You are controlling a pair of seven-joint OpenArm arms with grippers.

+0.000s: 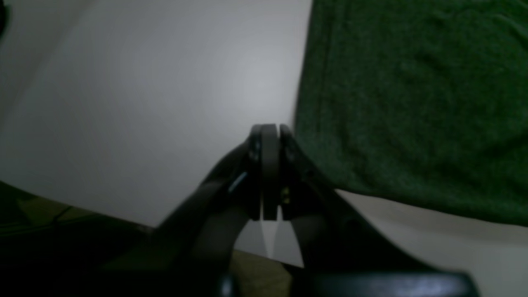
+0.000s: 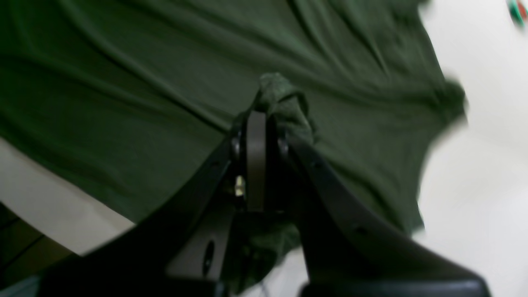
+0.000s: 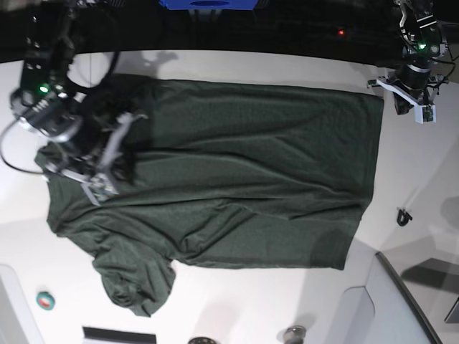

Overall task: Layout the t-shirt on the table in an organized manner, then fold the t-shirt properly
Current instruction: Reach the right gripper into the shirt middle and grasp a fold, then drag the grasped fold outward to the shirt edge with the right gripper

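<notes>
The dark green t-shirt (image 3: 237, 172) lies spread across the white table (image 3: 237, 301), hem toward the right, one sleeve bunched at the lower left. My right gripper (image 3: 131, 119) is over the shirt's upper left part, near the collar end. In the right wrist view this right gripper (image 2: 264, 113) is shut on a pinched fold of the t-shirt (image 2: 123, 82). My left gripper (image 3: 377, 86) is at the shirt's far right corner. In the left wrist view the left gripper (image 1: 270, 128) is shut and empty over the table (image 1: 144, 103), just beside the t-shirt (image 1: 412, 103) edge.
A small black object (image 3: 404, 216) lies on the table right of the shirt. A round teal and red item (image 3: 45, 301) sits at the lower left. A grey raised panel (image 3: 401, 301) fills the lower right corner. The table's far edge (image 3: 237, 54) runs just behind the shirt.
</notes>
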